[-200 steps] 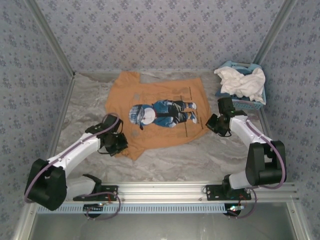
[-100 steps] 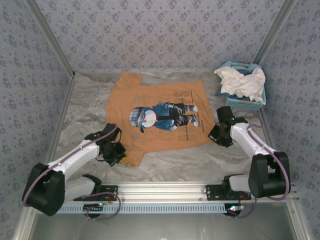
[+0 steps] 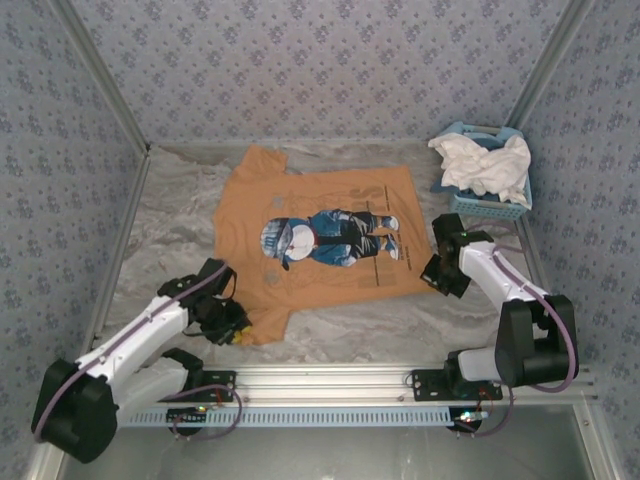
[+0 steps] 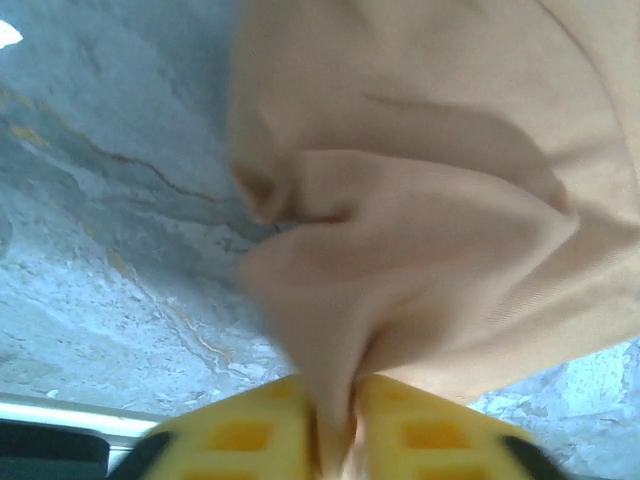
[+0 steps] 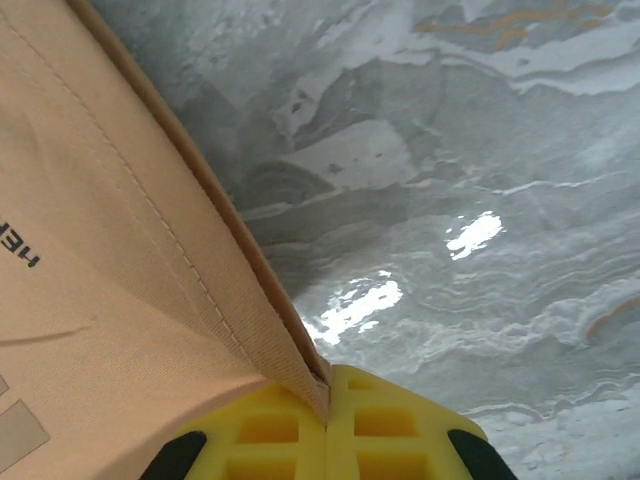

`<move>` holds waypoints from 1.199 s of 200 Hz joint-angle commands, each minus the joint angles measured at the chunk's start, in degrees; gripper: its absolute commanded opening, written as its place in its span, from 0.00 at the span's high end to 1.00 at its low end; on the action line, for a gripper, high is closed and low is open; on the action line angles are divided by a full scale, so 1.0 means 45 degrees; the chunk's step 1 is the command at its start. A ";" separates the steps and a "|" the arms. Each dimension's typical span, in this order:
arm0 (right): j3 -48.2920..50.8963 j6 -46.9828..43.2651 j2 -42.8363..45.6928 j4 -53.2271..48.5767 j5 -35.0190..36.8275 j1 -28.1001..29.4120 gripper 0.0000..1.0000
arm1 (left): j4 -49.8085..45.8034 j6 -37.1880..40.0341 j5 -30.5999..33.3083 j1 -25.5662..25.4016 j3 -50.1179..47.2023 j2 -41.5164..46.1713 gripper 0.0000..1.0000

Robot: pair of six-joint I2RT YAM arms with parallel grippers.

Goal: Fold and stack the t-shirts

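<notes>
Top external view: the tan-orange t-shirt [image 3: 320, 240] lies spread out, print [image 3: 330, 232] up, in the middle of the grey marbled tabletop [image 3: 170, 230], with one sleeve toward 11 o'clock. Its corner at 7 o'clock is bunched up, and there the left hand [image 3: 232, 325] sits on it. The hem side at 4 o'clock meets the right hand [image 3: 440, 275]. From above, the left hand's yellow fingertips show at the cloth, but the wrist body covers the right fingers, so the grip is hard to read there.

Left wrist view is a little blurred. A gathered fold of orange cloth runs down between the yellow fingers [image 4: 240, 435], which pinch it, and the rest of the shirt is cut off at the top and right edges.

Right wrist view is sharper. The stitched hem corner is clamped between the yellow pads [image 5: 390, 425], pressed together on the cloth, and only some dark letters of the print show at 9 o'clock.

At 2 o'clock of the tabletop the white t-shirt [image 3: 485, 165] lies crumpled in the light blue basket [image 3: 490, 208], covering most of it. Its shape cannot be made out.
</notes>
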State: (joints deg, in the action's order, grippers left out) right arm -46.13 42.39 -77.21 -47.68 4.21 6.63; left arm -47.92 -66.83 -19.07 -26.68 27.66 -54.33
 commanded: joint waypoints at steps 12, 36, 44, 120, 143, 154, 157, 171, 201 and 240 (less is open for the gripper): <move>-0.0418 -0.0182 -0.0391 -0.0731 0.0520 -0.0380 0.70 | -0.1560 -0.2286 -0.1246 -0.0146 0.0384 0.0786 0.51; -0.0847 0.0157 0.0066 -0.1242 0.1007 -0.0341 0.54 | -0.3288 -0.1597 -0.0101 -0.0061 0.2502 0.0777 0.49; -0.0990 0.0159 0.0356 -0.1211 0.1232 -0.0275 0.51 | -0.3449 -0.1405 0.0329 0.0129 0.3193 0.0532 0.49; -0.2476 -0.1153 -0.2044 0.2377 -0.1827 0.0900 0.63 | 0.2366 0.0062 0.0620 0.3462 0.6772 -0.7529 0.70; -0.3233 -0.1679 -0.3734 0.2574 -0.2407 0.0759 0.63 | 0.2477 0.1054 0.0950 0.3975 0.8057 -0.9817 0.72; -0.3671 -0.1969 -0.4529 0.2677 -0.2461 0.0758 0.63 | 0.2464 0.1353 0.1086 0.4341 0.8310 -1.0557 0.72; -0.3831 -0.1995 -0.4782 0.2699 -0.2422 0.0765 0.63 | 0.2502 0.1415 0.1109 0.4465 0.8339 -1.0732 0.72; -0.4489 -0.1957 -0.5764 0.2577 -0.2577 0.0948 0.61 | 0.2675 0.1730 0.1277 0.5048 0.8423 -1.1367 0.73; -0.6102 -0.1496 -0.7476 0.2225 -0.3118 0.1683 0.61 | 0.2342 0.2850 0.1655 0.6299 0.9394 -1.2699 0.73; -0.7565 -0.0751 -0.8732 0.1913 -0.3294 0.2354 0.59 | 0.2452 0.4453 0.1115 0.7208 1.1271 -1.3751 0.66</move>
State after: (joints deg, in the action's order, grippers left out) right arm -77.60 36.75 -113.47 -36.47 -9.30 16.03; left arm -35.92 -53.49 -15.81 4.01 75.05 -112.25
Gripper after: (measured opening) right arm 0.404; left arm 0.313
